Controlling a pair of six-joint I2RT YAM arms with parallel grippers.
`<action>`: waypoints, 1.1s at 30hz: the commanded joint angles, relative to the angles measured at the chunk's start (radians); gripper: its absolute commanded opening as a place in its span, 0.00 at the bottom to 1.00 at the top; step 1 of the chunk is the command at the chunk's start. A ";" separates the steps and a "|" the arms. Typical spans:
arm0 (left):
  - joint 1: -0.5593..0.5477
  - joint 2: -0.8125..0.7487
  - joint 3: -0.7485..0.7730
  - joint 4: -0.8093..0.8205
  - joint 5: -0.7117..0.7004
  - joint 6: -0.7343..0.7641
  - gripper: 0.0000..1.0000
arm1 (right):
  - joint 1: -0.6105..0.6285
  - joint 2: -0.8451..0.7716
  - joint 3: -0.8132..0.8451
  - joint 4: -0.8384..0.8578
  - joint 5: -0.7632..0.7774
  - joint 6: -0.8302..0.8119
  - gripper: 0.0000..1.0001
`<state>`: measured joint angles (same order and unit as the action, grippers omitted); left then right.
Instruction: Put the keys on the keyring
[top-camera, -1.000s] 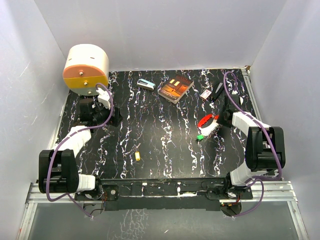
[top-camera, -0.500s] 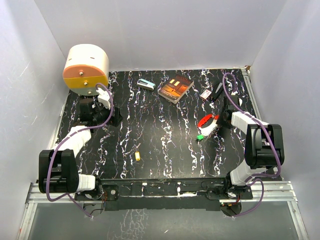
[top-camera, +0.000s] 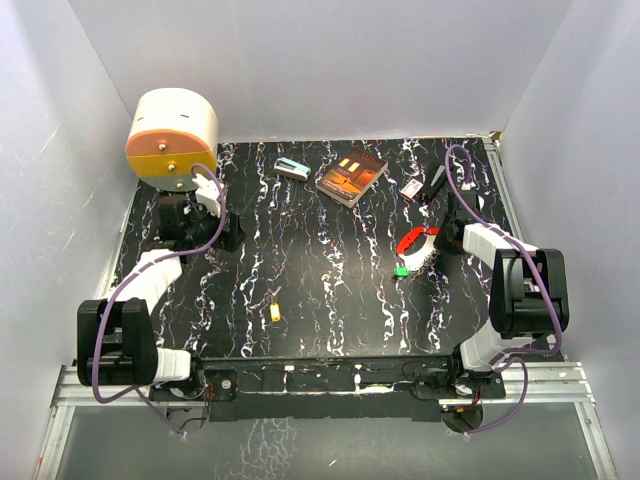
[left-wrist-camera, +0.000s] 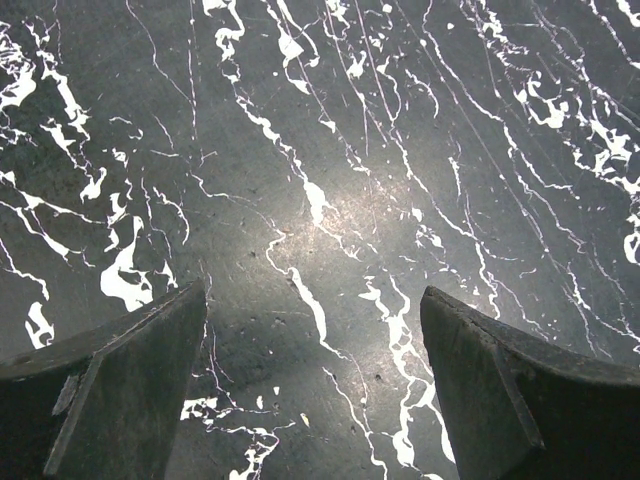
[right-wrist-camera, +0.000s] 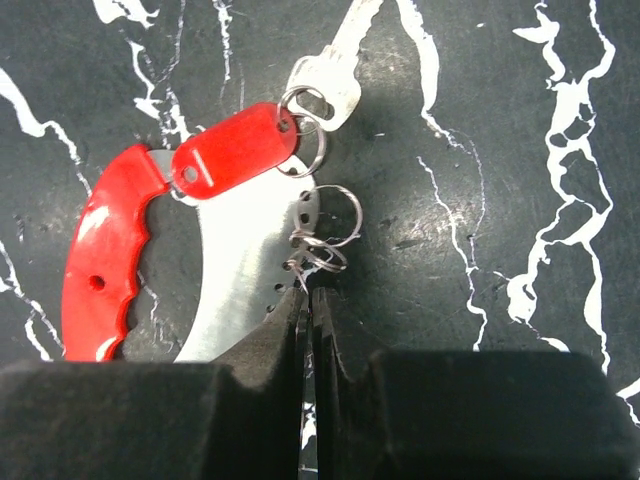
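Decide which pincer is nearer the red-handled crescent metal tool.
Right. The right pincer sits beside the red-handled crescent tool; the left pincer is far away across the black marbled table.

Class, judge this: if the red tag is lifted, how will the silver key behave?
The key will probably dangle and swing: only loose rings join it to the tag. It looks thin and flat, so likely light.

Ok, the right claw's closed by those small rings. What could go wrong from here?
The right claw meets the small rings only at its tips, so they may slip out. They lie against the red-handled tool, which a pull could drag. The yellow key lies apart, needing a separate pickup.
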<state>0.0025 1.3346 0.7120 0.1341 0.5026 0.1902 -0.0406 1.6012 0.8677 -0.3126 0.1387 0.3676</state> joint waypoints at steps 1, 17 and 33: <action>-0.004 -0.040 0.091 -0.068 0.061 0.004 0.85 | -0.003 -0.099 0.022 0.014 -0.064 -0.054 0.08; -0.047 -0.058 0.256 -0.256 0.477 0.052 0.82 | 0.381 -0.208 0.275 -0.209 -0.530 -0.249 0.08; -0.049 0.005 0.114 0.093 0.515 -0.002 0.83 | 0.605 0.240 0.653 -0.259 -0.821 -0.491 0.08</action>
<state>-0.0452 1.3281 0.8482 0.0528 0.9504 0.2584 0.5354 1.7596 1.3769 -0.5442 -0.5709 -0.0013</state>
